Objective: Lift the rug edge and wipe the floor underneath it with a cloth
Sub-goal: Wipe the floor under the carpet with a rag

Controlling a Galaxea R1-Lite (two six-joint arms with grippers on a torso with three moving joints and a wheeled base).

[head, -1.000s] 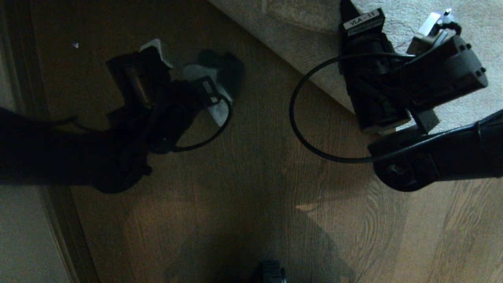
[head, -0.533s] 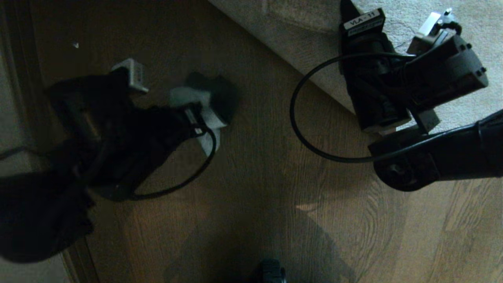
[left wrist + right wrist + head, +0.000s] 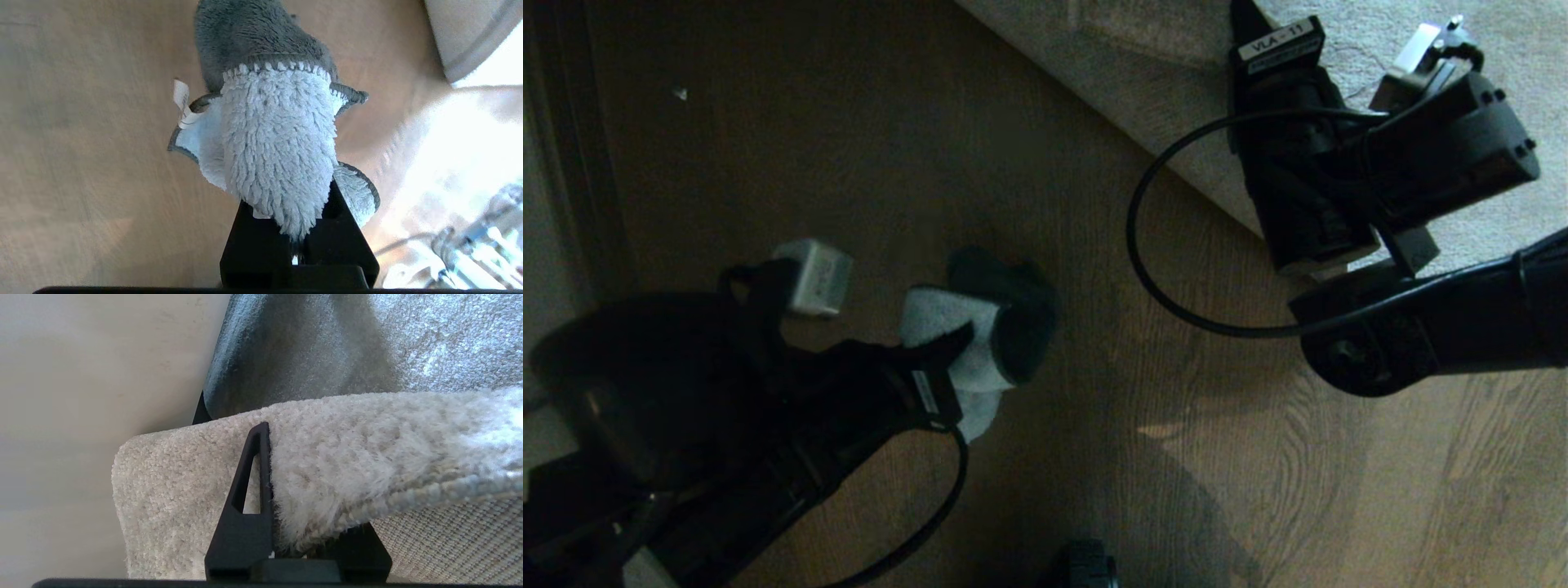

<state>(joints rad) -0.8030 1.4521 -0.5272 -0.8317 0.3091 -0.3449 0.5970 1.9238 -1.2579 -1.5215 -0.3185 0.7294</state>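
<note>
The cloth (image 3: 278,151) is clenched between the fingers of the left gripper (image 3: 296,241), whose jaws are closed tight on one end of it. In the left wrist view the cloth is seen bunched into an elongated wad whose long axis runs straight out from the fingertips, a pale fluffy face turned toward the camera and a darker grey face folded over at the far end; a small white tag sticks out from one side. In the head view the cloth (image 3: 968,347) lies over the floor (image 3: 1094,392) at the lower left, its long axis pointing diagonally up and to the right, well apart from the rug. Whether it touches the boards cannot be told. The rug edge (image 3: 327,473) is grasped by the right gripper (image 3: 302,539), one black finger pressed on the plush pile and the other hidden beneath, against the woven backing. The held border is lifted and curled, with the paler backing exposed below. In the head view the rug edge (image 3: 1168,155) runs as a straight diagonal from upper centre down to the right, where the right gripper (image 3: 1311,261) meets it.
</note>
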